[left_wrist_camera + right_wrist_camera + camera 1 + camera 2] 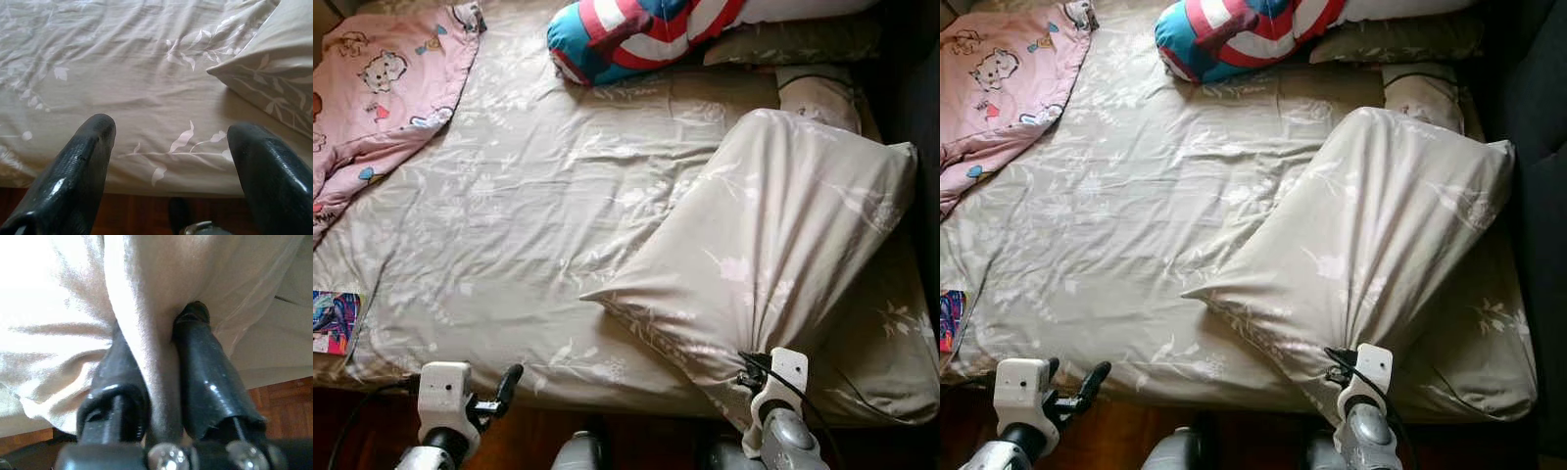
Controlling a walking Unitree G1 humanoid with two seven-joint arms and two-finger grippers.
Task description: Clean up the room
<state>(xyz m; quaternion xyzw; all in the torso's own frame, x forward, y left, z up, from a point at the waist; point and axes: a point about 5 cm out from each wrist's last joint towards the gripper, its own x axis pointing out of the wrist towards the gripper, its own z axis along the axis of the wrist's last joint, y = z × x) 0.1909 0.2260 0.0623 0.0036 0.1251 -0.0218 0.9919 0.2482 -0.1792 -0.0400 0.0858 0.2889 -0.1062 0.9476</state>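
Covering nearly the whole scene is a bed dressed in a beige sheet with a pale leaf print, standing on a reddish wood floor. Lying diagonally across the bed's right half is a large pillow in matching fabric, its near corner bunching at the bed's front edge, where the right gripper is pinching a fold of the pillowcase tightly between its two black fingers. The left gripper is hovering at the bed's front edge, well apart from the pillow, its fingers spread and grasping nothing. At the head of the bed a red, white and blue striped cushion is resting beside a flat grey-green pillow, with a smaller beige pillow lying just beyond the large one. A pink cartoon-print blanket is draping over the far left corner, and a colourful book is lying at the left edge near the front.
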